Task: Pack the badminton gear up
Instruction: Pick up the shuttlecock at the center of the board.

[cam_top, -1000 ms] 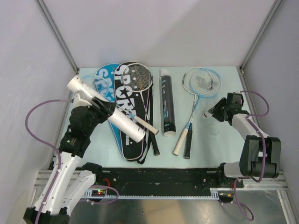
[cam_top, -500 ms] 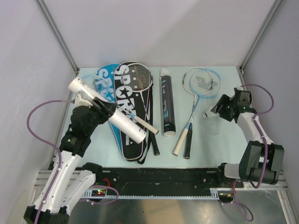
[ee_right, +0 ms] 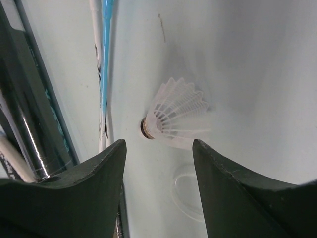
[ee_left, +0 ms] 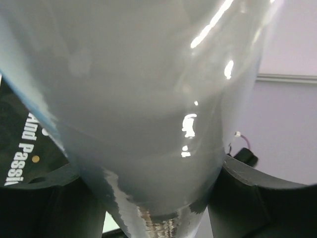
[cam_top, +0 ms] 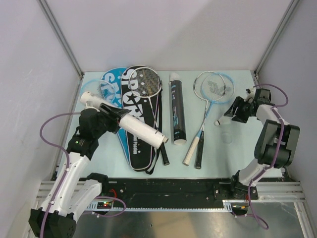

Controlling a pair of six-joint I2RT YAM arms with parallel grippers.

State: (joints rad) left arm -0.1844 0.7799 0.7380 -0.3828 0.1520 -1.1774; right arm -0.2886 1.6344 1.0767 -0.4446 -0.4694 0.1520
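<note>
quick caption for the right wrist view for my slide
Open right gripper poised with a white feather shuttlecock just beyond its fingertips, racket shafts alongside.

At the far left of the table [cam_top: 218, 156] two racket covers [cam_top: 138, 153] are laid overlapping, a racket [cam_top: 147, 82] is placed on the upper one, and a tube [cam_top: 143, 131] is held slantwise above them by the left gripper [cam_top: 118, 119]. A second tube [cam_top: 177, 109] is laid to their right, then two overlapped rackets [cam_top: 210, 87], heads to the far side. A shuttlecock [cam_top: 218, 122] is found right of their shafts, just before the right gripper [cam_top: 231, 113].
</note>
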